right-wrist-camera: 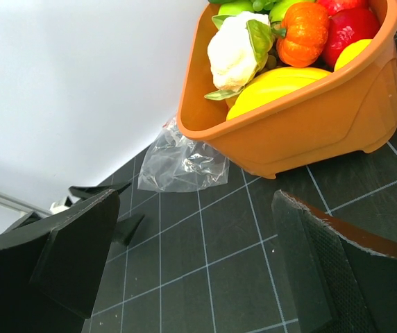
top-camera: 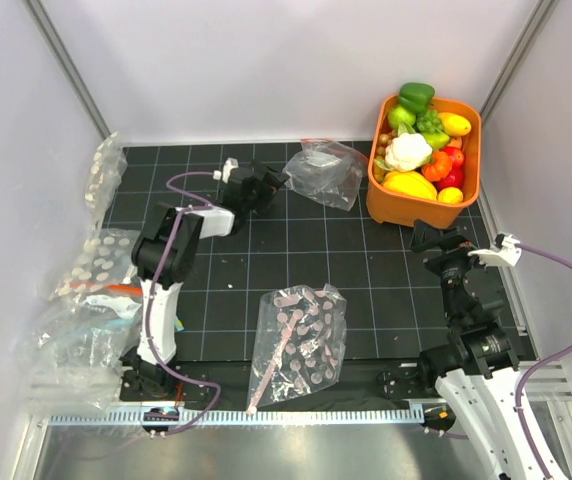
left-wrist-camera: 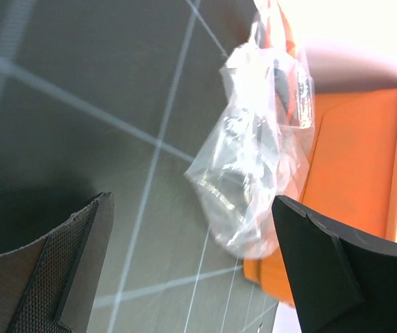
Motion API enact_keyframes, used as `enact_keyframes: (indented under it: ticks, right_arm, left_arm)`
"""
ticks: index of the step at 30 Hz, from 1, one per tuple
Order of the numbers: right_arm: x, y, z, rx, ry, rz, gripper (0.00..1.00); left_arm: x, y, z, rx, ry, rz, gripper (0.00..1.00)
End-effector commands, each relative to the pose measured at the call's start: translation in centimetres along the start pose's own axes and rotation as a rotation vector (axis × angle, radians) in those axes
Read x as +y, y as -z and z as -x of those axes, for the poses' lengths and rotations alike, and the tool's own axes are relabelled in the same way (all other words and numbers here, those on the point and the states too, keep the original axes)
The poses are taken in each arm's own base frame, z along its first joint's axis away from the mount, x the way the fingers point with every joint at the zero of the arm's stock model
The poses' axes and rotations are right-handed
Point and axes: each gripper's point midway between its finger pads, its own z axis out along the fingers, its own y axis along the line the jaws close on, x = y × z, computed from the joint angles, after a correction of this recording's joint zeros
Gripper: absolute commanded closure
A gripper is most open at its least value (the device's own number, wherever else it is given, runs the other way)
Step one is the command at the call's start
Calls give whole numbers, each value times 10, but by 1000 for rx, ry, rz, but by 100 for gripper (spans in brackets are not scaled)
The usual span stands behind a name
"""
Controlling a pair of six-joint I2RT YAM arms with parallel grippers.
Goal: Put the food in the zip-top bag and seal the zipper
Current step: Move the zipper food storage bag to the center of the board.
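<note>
The plain clear zip-top bag (top-camera: 326, 172) lies crumpled and empty at the back centre, touching the orange bin (top-camera: 418, 207). Its orange-red zipper strip (left-wrist-camera: 282, 48) shows in the left wrist view, on the bag (left-wrist-camera: 250, 146). The white cauliflower (top-camera: 407, 152), green bell pepper (top-camera: 416, 96) and orange round piece (top-camera: 436, 165) sit in the bin among other toy produce. My left gripper (top-camera: 271, 186) is open and empty just left of the bag. My right gripper (top-camera: 436, 240) is open and empty in front of the bin, which shows in the right wrist view (right-wrist-camera: 323, 118) with the cauliflower (right-wrist-camera: 233, 52).
A pink-dotted clear bag (top-camera: 301, 340) lies at the near centre. Several white-dotted clear bags (top-camera: 101, 262) are piled along the left side. White walls close the mat on the left, back and right.
</note>
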Motion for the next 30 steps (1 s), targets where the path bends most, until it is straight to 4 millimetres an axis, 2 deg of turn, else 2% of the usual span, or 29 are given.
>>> enact_keyframes:
  ticks: [1, 2, 5, 6, 7, 8, 9, 10, 13, 14, 15, 16, 17, 19, 20, 21, 22, 23, 24, 26, 27, 28, 29, 30]
  right_arm:
    - [4, 2, 8, -36, -14, 18, 0]
    - [3, 1, 8, -38, -15, 18, 0]
    - [6, 2, 8, -36, -19, 31, 0]
    - [6, 2, 8, -36, -18, 31, 0]
    - [6, 2, 8, -35, -18, 30, 0]
    - [5, 2, 8, -35, -16, 28, 0]
    - [4, 1, 8, -40, -16, 20, 0]
    - [2, 1, 9, -43, -15, 12, 0]
    - [2, 0, 7, -38, -12, 13, 0]
    - [2, 0, 6, -36, -11, 16, 0]
    - [1, 0, 5, -35, -10, 12, 0]
    - [1, -1, 4, -34, -9, 11, 0]
    - [2, -1, 4, -30, -11, 16, 0]
    - [4, -2, 2, -20, -3, 23, 0]
    - [5, -3, 1, -14, -3, 28, 0]
    - [8, -3, -1, -3, 1, 42, 0]
    - [8, -6, -5, 12, 10, 40, 0]
    - [9, -7, -8, 25, 16, 45, 0]
    - [12, -11, -13, 45, 24, 62, 0]
    - [15, -16, -20, 72, 32, 76, 0]
    - [16, -19, -24, 88, 35, 80, 0]
    - [16, -24, -38, 142, 52, 79, 0]
    - [19, -27, -40, 158, 56, 84, 0]
    - [18, -31, -46, 183, 63, 80, 0]
  left_arm:
    - [-32, -21, 7, -54, 27, -79, 0]
    - [-21, -31, 0, -44, 29, -62, 0]
    - [-32, -44, -3, -60, 29, -82, 0]
    - [-23, -50, -7, -58, 26, -68, 1]
    - [-34, -55, -6, -62, 20, -92, 5]
    - [-35, -58, -10, -45, 21, -99, 13]
    - [-23, -67, -19, -21, 22, -78, 16]
    - [-34, -71, -17, -20, 30, -104, 20]
    - [-32, -79, -27, 26, 29, -123, 47]
    - [-36, -79, -26, 31, 14, -133, 69]
    - [-33, -79, -30, 54, 4, -126, 82]
    - [-40, -74, -29, 65, -6, -135, 93]
    - [-32, -69, -33, 88, -14, -113, 100]
    - [-28, -54, -36, 133, -48, -96, 100]
    - [-48, -37, -28, 134, -64, -123, 100]
    - [-25, -25, -36, 170, -82, -71, 100]
    - [-23, -13, -36, 192, -91, -71, 100]
    - [-47, 9, -26, 188, -105, -117, 100]
    - [-26, 21, -29, 214, -116, -77, 100]
    - [-27, 58, -33, 264, -135, -96, 100]
    - [-25, 70, -30, 274, -141, -96, 100]
    - [-21, 81, -32, 289, -168, -96, 100]
    - [-32, 98, -28, 279, -188, -117, 100]
    - [-8, 109, -36, 310, -191, -48, 100]
